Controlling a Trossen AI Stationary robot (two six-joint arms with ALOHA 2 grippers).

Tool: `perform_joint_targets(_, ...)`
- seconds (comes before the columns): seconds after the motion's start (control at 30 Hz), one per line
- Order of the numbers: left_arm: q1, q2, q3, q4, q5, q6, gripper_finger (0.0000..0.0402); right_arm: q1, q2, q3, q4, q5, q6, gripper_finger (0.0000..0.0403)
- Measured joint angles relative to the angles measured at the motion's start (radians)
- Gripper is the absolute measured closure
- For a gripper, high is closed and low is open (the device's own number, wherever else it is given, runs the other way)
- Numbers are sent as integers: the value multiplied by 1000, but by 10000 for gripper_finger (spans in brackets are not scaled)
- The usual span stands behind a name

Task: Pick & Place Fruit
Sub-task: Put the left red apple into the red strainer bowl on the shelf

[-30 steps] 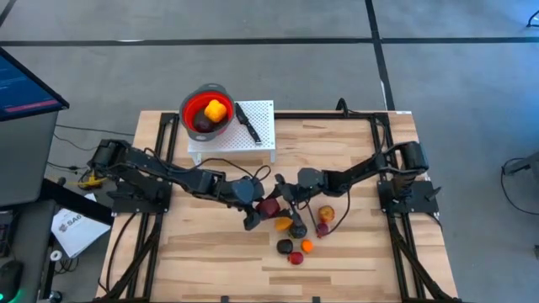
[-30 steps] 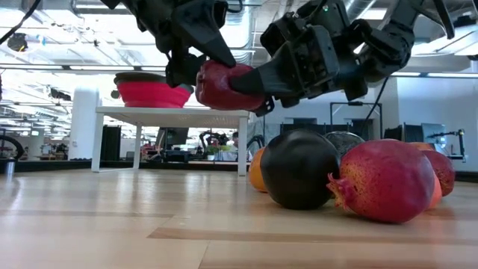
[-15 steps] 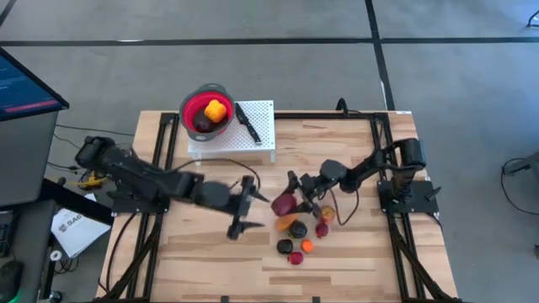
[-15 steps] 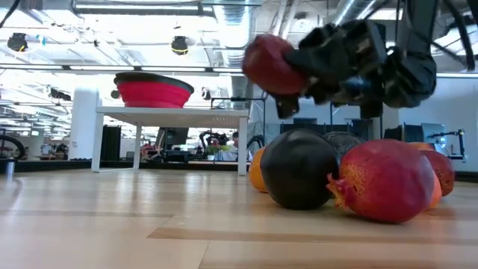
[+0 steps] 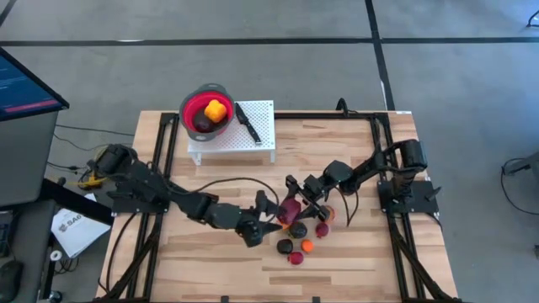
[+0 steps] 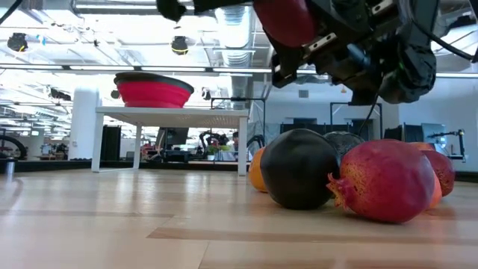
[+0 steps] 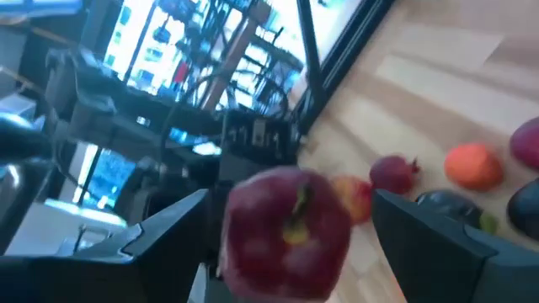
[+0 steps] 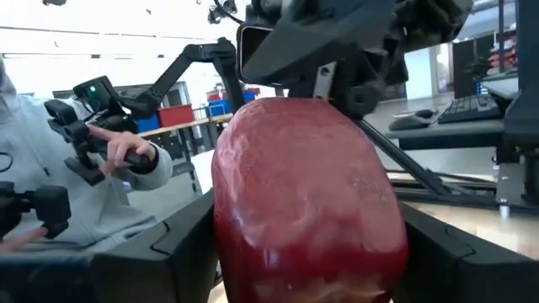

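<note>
Holding a dark red apple [image 5: 289, 209] in its clenched fingers, the right gripper [image 5: 296, 204] hangs well above the cluster of loose fruit [image 5: 301, 238] on the wooden worktop [image 5: 354, 151]. A second ago the left gripper [image 5: 262, 215] had this apple and the two grippers met over it. Half a second ago the left arm had swung away and the apple was with the right. Now the left gripper is back close beside the apple, fingers spread, gripping nothing.

The handover looks complete, but the apple sits over the pile, well apart from the red bowl [image 5: 195, 104] on the white stand [image 5: 261, 139], so carrying remains.

In the left wrist view the apple [image 7: 286, 231] turns its stem end toward that camera. That suggests its stem axis lies roughly level, pointing toward the left gripper. The apple is nearly round, so this is a judgement.
</note>
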Motion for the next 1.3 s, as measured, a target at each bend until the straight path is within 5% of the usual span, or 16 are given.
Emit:
perform_joint_targets(0.3, 25, 19, 0, 50, -8, -50, 91, 2, -1, 4, 4, 2, 1, 147)
perform_joint_targets(0.73, 36, 19, 0, 63, 40, -147, 182, 2, -1, 4, -1, 0, 28, 146)
perform_joint_targets(1.13, 1, -39, 2, -30, -7, -498, 176, -68, 1, 4, -284, -187, 68, 50)
perform_joint_targets(1.3, -8, -179, 1, -275, -75, -767, 174, -72, 1, 3, -465, -94, -31, 41)
